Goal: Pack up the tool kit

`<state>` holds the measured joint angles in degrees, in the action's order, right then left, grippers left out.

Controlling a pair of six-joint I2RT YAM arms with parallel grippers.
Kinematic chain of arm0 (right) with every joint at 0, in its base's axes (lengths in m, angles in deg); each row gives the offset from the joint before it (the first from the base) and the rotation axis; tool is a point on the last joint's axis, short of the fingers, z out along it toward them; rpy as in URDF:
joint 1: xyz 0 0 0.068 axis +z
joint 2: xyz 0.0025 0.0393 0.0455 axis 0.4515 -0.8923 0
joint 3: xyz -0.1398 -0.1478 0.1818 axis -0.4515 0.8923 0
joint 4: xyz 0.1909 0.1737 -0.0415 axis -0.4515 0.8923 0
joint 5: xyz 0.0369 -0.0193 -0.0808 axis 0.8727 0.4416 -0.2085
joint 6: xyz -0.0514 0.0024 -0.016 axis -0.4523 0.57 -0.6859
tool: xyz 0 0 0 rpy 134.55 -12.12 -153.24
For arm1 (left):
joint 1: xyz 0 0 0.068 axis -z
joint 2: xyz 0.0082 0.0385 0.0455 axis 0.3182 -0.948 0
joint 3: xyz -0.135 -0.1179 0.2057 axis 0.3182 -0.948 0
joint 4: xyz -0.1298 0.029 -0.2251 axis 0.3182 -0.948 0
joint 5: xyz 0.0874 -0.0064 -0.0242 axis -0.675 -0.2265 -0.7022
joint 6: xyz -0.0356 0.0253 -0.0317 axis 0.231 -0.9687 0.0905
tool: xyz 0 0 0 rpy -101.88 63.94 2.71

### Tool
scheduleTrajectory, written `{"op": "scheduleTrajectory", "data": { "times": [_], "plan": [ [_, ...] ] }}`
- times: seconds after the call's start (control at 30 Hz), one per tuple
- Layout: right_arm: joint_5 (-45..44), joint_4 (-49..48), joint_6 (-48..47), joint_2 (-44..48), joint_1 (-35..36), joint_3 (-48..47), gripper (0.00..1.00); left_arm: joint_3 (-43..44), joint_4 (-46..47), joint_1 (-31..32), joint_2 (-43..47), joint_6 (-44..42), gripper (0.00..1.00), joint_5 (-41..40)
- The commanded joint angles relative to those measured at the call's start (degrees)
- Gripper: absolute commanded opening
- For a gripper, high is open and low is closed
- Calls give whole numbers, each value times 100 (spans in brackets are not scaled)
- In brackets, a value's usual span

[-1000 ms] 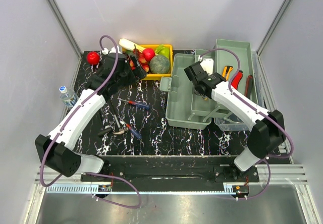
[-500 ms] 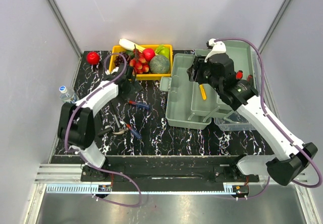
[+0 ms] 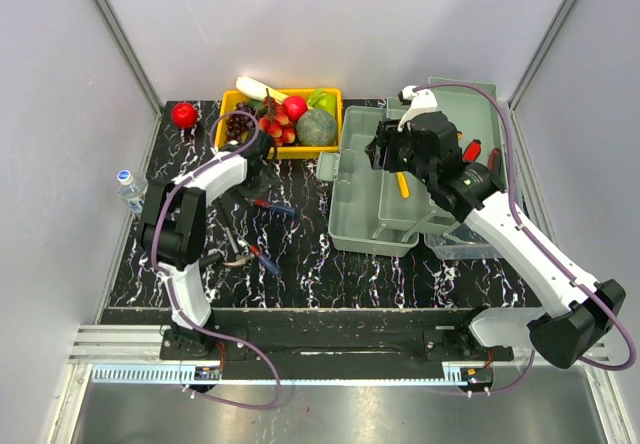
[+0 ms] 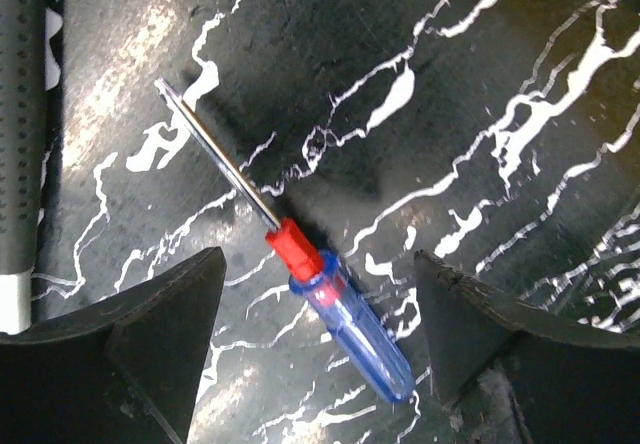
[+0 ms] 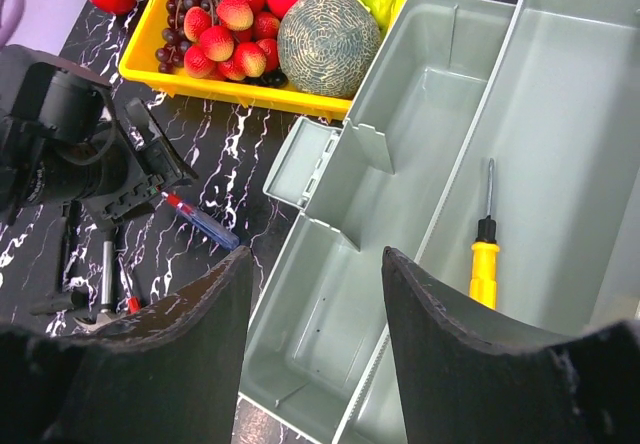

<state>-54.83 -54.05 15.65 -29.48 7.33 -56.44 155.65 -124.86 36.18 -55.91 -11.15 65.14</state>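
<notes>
The grey-green toolbox (image 3: 360, 214) stands open at the middle right, and it fills the right part of the right wrist view (image 5: 400, 164). A yellow-handled screwdriver (image 3: 401, 185) lies inside it (image 5: 484, 264). My right gripper (image 3: 385, 151) is open and empty above the toolbox (image 5: 315, 259). A blue-handled screwdriver with a red collar (image 3: 275, 207) lies on the black mat. My left gripper (image 3: 252, 171) is open just above it, with the handle (image 4: 345, 314) between the fingers (image 4: 318, 294). Red-handled tools (image 3: 480, 159) lie by the lid on the right.
A yellow tray (image 3: 312, 151) of fruit stands at the back. A red apple (image 3: 184, 114) sits at the back left and a water bottle (image 3: 130, 189) at the left edge. A hammer and other small tools (image 3: 240, 254) lie on the mat near the left arm.
My left gripper has come down from the fruit tray to over the blue screwdriver. My right gripper has lifted off the toolbox, and the yellow screwdriver now lies inside it.
</notes>
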Motion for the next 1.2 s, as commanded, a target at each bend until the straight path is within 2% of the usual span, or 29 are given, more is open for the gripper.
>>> {"op": "scheduleTrajectory", "data": {
  "times": [0.0,0.13,0.33,0.6,0.7,0.83,0.9,0.97,1.07,1.17],
  "plan": [
    [40,-296,-223,189,2,-26,59,274,162,-172,-406,-114,79,191],
    [259,-374,-355,145,-7,-53,59,239,163,-198,-574,-115,70,341],
    [470,-541,-390,119,2,-35,59,143,127,-198,-557,-88,47,341],
    [672,-621,-505,66,2,-35,59,107,57,-190,-118,-369,2,121],
    [1128,-621,-540,4,-7,-35,60,125,206,-155,312,-641,0,349],
    [2226,-700,-523,-101,2,-105,63,186,670,143,1111,-984,0,604],
    [2701,-770,-417,-180,2,-184,70,239,1004,354,1542,-1195,0,692],
    [3088,-866,-329,-250,-7,-228,82,257,1444,513,1929,-1406,0,911],
    [3379,-1007,-224,-303,2,-255,93,160,2225,549,2387,-1494,0,1727],
    [3546,-1060,-153,-338,2,-290,96,38,3225,557,2677,-1503,0,2886]
  ]
}}
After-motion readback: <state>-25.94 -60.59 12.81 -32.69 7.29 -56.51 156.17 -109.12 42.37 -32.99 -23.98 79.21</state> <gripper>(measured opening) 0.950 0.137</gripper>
